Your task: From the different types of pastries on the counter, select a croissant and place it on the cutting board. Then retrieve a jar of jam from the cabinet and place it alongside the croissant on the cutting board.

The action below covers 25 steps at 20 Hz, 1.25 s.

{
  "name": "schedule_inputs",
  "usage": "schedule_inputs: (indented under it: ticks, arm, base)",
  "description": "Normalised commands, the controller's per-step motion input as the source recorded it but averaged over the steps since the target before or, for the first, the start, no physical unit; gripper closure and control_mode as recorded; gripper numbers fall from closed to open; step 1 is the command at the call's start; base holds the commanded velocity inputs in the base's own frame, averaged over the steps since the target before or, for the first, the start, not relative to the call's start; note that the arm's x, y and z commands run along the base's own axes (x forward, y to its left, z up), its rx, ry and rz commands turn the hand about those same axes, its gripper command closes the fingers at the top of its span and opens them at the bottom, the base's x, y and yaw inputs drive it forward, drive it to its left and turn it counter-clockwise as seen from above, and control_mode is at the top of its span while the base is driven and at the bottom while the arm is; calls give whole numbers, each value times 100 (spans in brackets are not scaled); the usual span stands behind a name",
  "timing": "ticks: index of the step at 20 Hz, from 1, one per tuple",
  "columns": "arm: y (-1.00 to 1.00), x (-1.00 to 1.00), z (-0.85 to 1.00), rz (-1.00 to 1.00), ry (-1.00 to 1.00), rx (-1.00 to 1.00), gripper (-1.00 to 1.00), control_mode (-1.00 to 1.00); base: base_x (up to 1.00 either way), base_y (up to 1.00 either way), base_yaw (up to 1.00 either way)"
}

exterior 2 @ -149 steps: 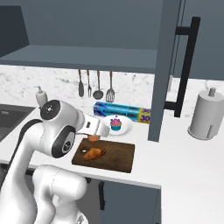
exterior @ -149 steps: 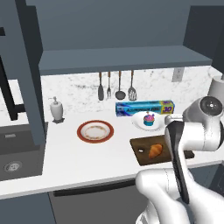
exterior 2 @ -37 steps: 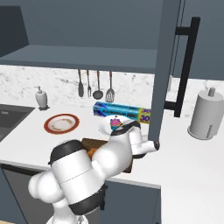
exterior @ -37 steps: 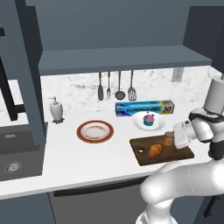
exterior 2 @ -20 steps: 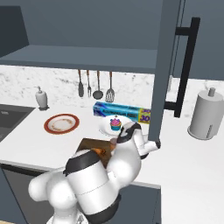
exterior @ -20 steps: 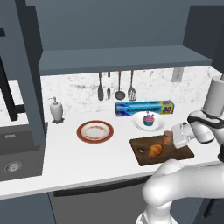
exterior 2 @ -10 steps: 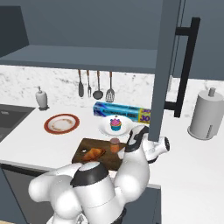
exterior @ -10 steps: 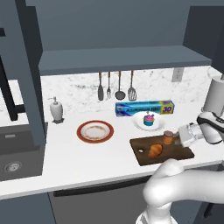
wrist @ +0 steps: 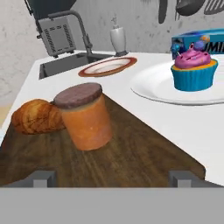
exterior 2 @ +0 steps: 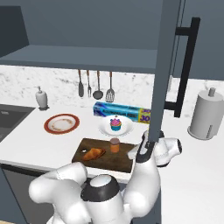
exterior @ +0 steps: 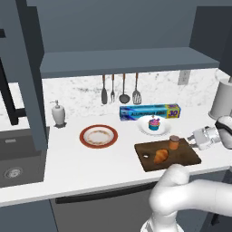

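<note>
The orange-brown jar of jam (wrist: 85,117) stands upright on the dark cutting board (wrist: 140,159), right next to the golden croissant (wrist: 35,116). My gripper (wrist: 111,177) is open and level with the board, a short way back from the jar, nothing between its fingers. From the left base view the jar of jam (exterior: 174,142) and croissant (exterior: 161,156) share the cutting board (exterior: 186,156), with my gripper (exterior: 193,137) just right of it. On a white plate behind sits the blue-wrapped cupcake (exterior: 154,123). The jar of jam (exterior 2: 114,145) and croissant (exterior 2: 93,153) also appear from the right.
A red-rimmed plate (exterior: 99,135), soap dispenser (exterior: 58,113), foil box (exterior: 149,111) and hanging utensils (exterior: 120,88) line the counter (exterior: 68,158). A paper towel roll (exterior 2: 205,116) stands right. The open cabinet door (exterior 2: 168,65) hangs above my hand. A sink (exterior: 13,158) lies left.
My hand has drawn back to the right, away from the jar. The jar stays standing on the board beside the croissant, now in plain sight.
</note>
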Motion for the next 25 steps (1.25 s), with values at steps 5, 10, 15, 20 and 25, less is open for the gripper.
schedule_inputs:
  ticks: [5, 10, 15, 20, 25]
  arm:
    - [-2, -53, 9, -44, 15, 0, -100, -100]
    - [0, -66, 2, -64, 16, 0, -100, -100]
    - [0, -60, 0, -76, 10, 0, -100, -100]
    - [0, -39, 0, -88, 10, 0, -100, -100]
    - [0, -18, 0, -94, 15, 0, -100, -100]
  base:
    - [0, 0, 0]
    - [0, 0, 0]
    - [0, 0, 0]
    - [0, 0, 0]
    - [0, 0, 0]
